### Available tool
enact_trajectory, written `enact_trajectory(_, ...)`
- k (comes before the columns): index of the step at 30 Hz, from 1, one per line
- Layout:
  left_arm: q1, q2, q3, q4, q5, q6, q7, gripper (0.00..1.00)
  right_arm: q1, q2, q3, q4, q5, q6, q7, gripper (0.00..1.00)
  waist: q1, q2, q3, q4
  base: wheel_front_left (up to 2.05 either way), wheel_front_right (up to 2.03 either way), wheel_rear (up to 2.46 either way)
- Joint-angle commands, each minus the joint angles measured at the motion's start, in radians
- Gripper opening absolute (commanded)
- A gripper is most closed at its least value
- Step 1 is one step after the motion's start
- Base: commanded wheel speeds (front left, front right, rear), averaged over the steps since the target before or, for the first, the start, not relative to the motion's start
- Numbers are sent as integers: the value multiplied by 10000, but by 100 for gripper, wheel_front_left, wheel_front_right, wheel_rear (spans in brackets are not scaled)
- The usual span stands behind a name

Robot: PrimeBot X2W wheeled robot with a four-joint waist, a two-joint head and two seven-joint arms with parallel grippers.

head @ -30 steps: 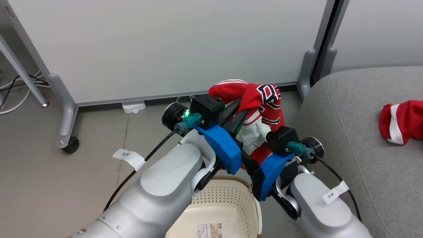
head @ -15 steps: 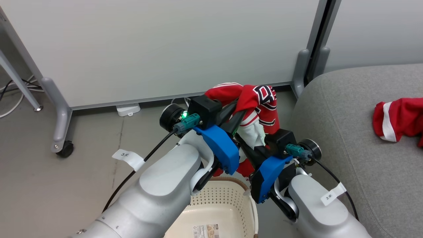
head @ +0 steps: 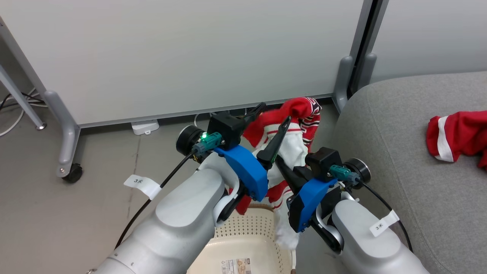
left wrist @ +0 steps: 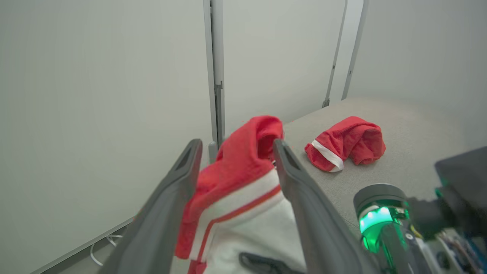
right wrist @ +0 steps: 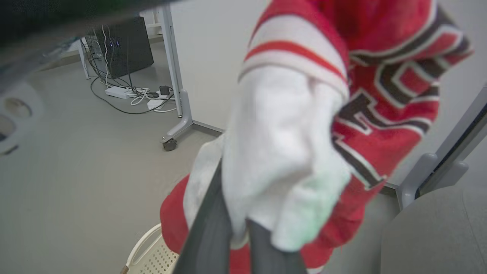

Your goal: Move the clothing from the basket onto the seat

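Note:
A piece of the clothing (head: 295, 142), red with white panels and dark lettering, hangs in the air above the basket (head: 247, 236). My right gripper (right wrist: 237, 228) is shut on its white part (right wrist: 281, 152), fingertips buried in the cloth. Around the garment's upper red fold (left wrist: 239, 160) stands my left gripper (head: 274, 113), its fingers (left wrist: 188, 160) spread wide open. A second red garment (head: 454, 131) with a white stripe lies on the grey seat (head: 399, 160) at the right; the left wrist view also shows that garment (left wrist: 346, 142). The cream basket sits on the floor under my forearms.
White partition panels on grey feet with a caster (head: 72, 173) stand just behind the garment. A white box (head: 144, 126) lies at the panel's base. Cables and a power strip (right wrist: 125, 93) lie on the floor to the left near a table leg (head: 19, 99).
My left gripper's fingers have spread open and let go of the garment. The cloth has sagged lower and hangs from my right gripper. The head camera has shifted slightly.

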Motion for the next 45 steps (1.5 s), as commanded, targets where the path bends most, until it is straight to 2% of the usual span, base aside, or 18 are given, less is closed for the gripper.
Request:
enact_trajectory(1,114,11,55,49,-5,13,-39,100,-154,-11,-3,6,17,5,-63,0,-1,0,2,-2,0,0,0)
enact_trajectory(6,442,256,448,18,104,82,-33,100,-195,-13,-110,-8,-87,5,-133,0,-1,0,21,7,0,0,0)
enact_trajectory(11,1170,722,1242,-590,383,259,-33,100,-199,-13,-317,-39,-283,5,-173,0,-1,0,41,51,0,0,0)
enact_trajectory(17,2827,1554,2599,-2162,1206,561,-33,100,-17,-13,-711,-277,-569,5,-255,0,-1,0,105,75,0,0,0)
enact_trajectory(23,4608,2012,4011,-3826,2481,769,-33,100,223,-11,-1273,-638,-1038,5,-249,0,-1,0,218,64,0,0,0)
enact_trajectory(27,5657,2003,4968,-4650,3181,679,-33,100,389,-11,-1663,-926,-1325,5,-136,0,-1,0,240,7,0,0,0)
enact_trajectory(30,6353,1917,5645,-5102,3598,484,-33,100,534,-11,-1858,-1173,-1508,5,-28,0,-1,0,223,-112,0,0,0)
enact_trajectory(33,7456,1656,6741,-5575,4091,221,-33,100,777,-11,-2119,-1609,-1710,5,169,0,-1,0,196,-330,0,0,0)
enact_trajectory(45,8127,1050,7662,-5712,4897,-270,-32,100,1198,-11,-2450,-2368,-1940,5,536,0,-1,0,279,-930,0,0,0)
